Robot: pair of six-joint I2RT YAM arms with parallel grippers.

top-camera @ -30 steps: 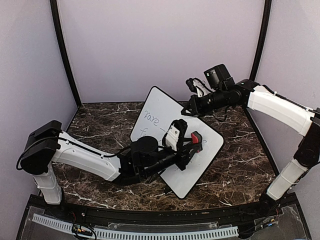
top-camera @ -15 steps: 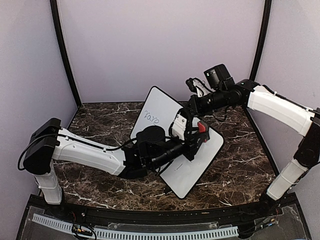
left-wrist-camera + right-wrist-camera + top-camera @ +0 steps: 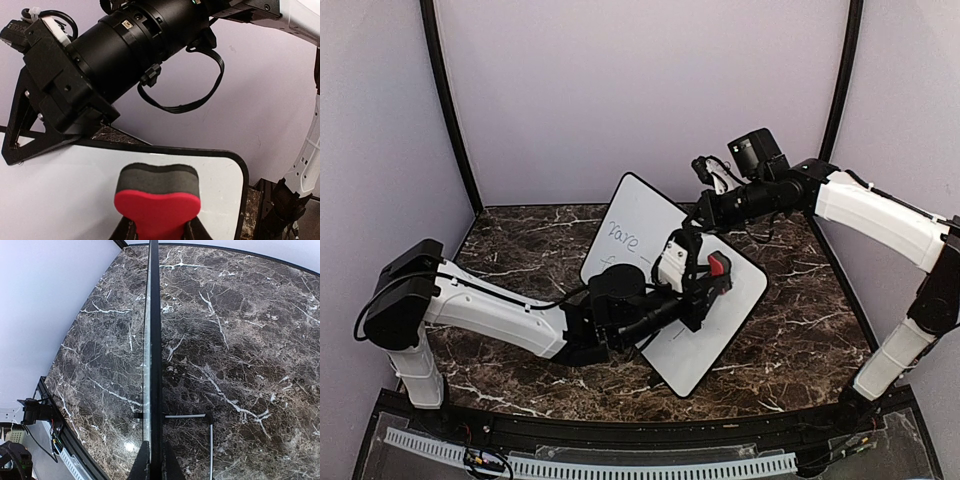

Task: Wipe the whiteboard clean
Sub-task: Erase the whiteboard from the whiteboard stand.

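Since half a second ago the left gripper [image 3: 715, 272] has slid back toward the near left, baring a second line of writing it had covered. Dark marble with white veins forms the table [image 3: 520, 240], which spreads under both arms. At its middle sits the whiteboard [image 3: 710, 330], turned like a diamond with one corner toward the back wall and one toward the front edge. The right wrist view shows it edge-on [image 3: 152, 340], with marble on either side. The right gripper [image 3: 705, 212] is clamped on the board's far right rim, and its fingers [image 3: 145, 462] press the thin black edge from both sides. Reaching across the board from the left, the left gripper is closed on a small eraser [image 3: 719, 265]. Up close, the eraser's [image 3: 157, 205] red body sits between the fingers and its grey foam layer faces the white surface [image 3: 75, 190]. Whether the foam touches cannot be told. Blue-grey handwriting [image 3: 623, 233] remains near the far corner.
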